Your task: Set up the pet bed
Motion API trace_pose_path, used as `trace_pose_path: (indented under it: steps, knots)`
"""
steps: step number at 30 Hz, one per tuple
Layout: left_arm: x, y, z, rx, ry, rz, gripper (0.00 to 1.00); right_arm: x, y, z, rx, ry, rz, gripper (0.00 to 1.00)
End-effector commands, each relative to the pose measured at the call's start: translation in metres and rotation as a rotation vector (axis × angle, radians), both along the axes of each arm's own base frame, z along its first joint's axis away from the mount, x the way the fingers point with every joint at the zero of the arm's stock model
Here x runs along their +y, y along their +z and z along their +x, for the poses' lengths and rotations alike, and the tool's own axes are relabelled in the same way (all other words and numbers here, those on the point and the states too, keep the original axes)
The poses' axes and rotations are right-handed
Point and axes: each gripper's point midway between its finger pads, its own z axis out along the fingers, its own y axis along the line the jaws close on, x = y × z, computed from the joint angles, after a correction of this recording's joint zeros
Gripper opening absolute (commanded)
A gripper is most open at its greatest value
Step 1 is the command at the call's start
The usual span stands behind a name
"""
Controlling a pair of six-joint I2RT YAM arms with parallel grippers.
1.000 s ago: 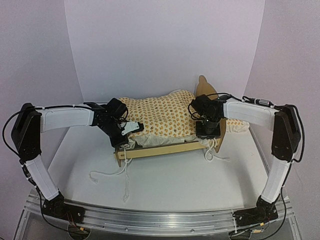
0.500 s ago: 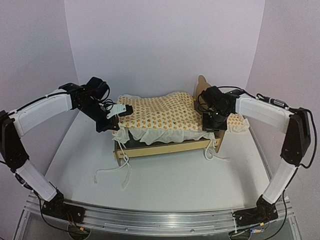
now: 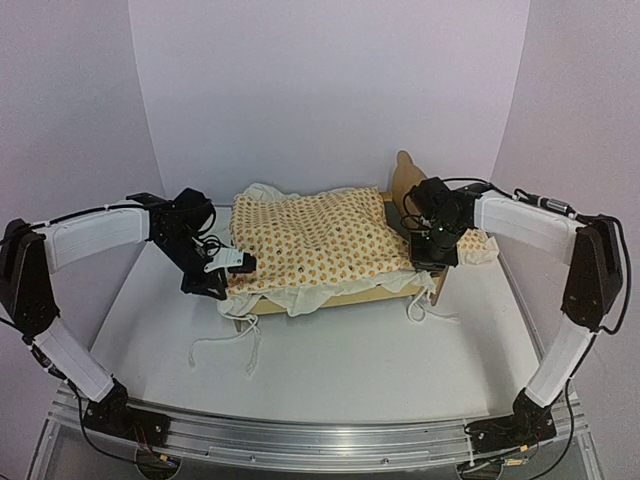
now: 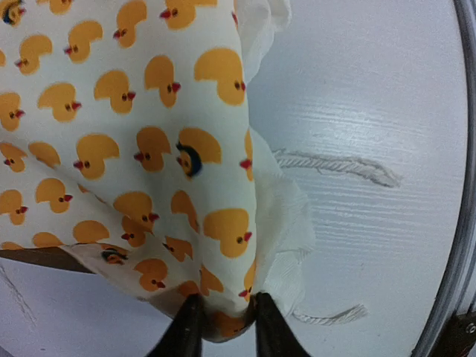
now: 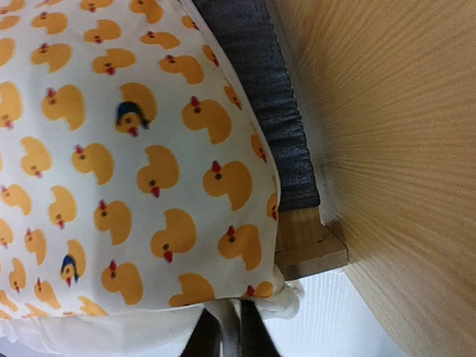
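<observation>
Here, elbows wide, left gripper (image 4: 223, 327) and right gripper (image 5: 229, 338) at opposite cushion (image 3: 315, 235) ends over the pet bed (image 3: 405, 178).

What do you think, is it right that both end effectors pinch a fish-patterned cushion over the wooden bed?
No: the cushion shows yellow ducks, not fish, per the left wrist view. The left end effector is opening, and only the right end effector does pinch it over the bed frame.

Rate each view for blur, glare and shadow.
Top external: soft, even light, only faint shadow beneath the pet bed. Left wrist: cushion print sharp, bright sheen on the table. Right wrist: cushion print sharp, wooden headboard grain clearly visible.
</observation>
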Motion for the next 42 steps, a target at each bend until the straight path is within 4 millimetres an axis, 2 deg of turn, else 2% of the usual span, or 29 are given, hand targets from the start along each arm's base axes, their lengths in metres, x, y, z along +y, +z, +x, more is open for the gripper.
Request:
trace_pose_path:
  steps: [1, 3, 6, 8, 10, 13, 16, 18, 20, 23, 26, 28, 30, 32, 35, 36, 38, 42]
  knots:
    - [0.007, -0.002, 0.034, -0.136, 0.03, 0.066, 0.47, -0.001, -0.004, 0.003, 0.017, 0.012, -0.025, 0.24]
    - [0.002, 0.016, 0.038, -0.156, 0.024, 0.038, 0.55, 0.009, 0.01, 0.003, -0.016, 0.042, -0.006, 0.34]
    - [-0.013, 0.044, 0.021, -0.145, -0.059, -0.029, 0.61, 0.027, 0.035, -0.004, -0.06, 0.097, 0.047, 0.46]
    - [-0.027, 0.057, -0.003, -0.126, -0.147, -0.052, 0.64, 0.034, 0.051, -0.011, -0.09, 0.116, 0.079, 0.51]
    - [-0.043, 0.069, -0.026, -0.115, -0.232, -0.072, 0.66, 0.032, 0.065, -0.017, -0.115, 0.103, 0.103, 0.53]
    - [-0.071, 0.09, -0.049, -0.114, -0.308, -0.152, 0.7, 0.023, 0.073, -0.025, -0.117, 0.081, 0.104, 0.56]
    - [-0.1, 0.106, -0.049, -0.106, -0.303, -0.224, 0.71, 0.012, 0.064, -0.036, -0.077, 0.068, 0.067, 0.57]
    - [-0.126, 0.111, -0.045, -0.114, -0.279, -0.276, 0.72, 0.0, 0.059, -0.043, -0.063, 0.035, 0.062, 0.56]
    - [-0.152, 0.107, -0.042, -0.138, -0.267, -0.308, 0.73, -0.012, 0.061, -0.043, -0.077, 0.0, 0.065, 0.57]
    - [-0.192, 0.089, -0.03, -0.183, -0.25, -0.328, 0.73, -0.019, 0.083, -0.037, -0.136, -0.009, 0.079, 0.62]
    - [-0.221, 0.072, -0.01, -0.185, -0.205, -0.335, 0.73, -0.025, 0.106, -0.031, -0.2, -0.031, 0.084, 0.69]
    - [-0.234, 0.059, -0.003, -0.168, -0.195, -0.32, 0.75, -0.032, 0.111, -0.029, -0.222, -0.057, 0.075, 0.7]
    - [-0.242, 0.047, 0.004, -0.205, -0.191, -0.303, 0.75, -0.031, 0.106, -0.03, -0.207, -0.037, 0.075, 0.69]
    - [-0.247, 0.038, 0.011, -0.247, -0.196, -0.291, 0.76, -0.018, 0.097, -0.035, -0.167, 0.055, 0.11, 0.67]
    - [-0.249, 0.03, 0.019, -0.275, -0.18, -0.276, 0.74, 0.008, 0.078, -0.055, -0.083, 0.21, 0.216, 0.61]
    - [-0.249, 0.028, 0.02, -0.277, -0.17, -0.271, 0.7, 0.013, 0.069, -0.063, -0.059, 0.243, 0.245, 0.58]
    - [-0.249, 0.028, 0.023, -0.28, -0.151, -0.269, 0.55, 0.014, 0.048, -0.078, -0.032, 0.276, 0.276, 0.5]
    - [-0.249, 0.039, 0.025, -0.275, -0.118, -0.288, 0.27, 0.01, 0.019, -0.089, -0.074, 0.248, 0.323, 0.45]
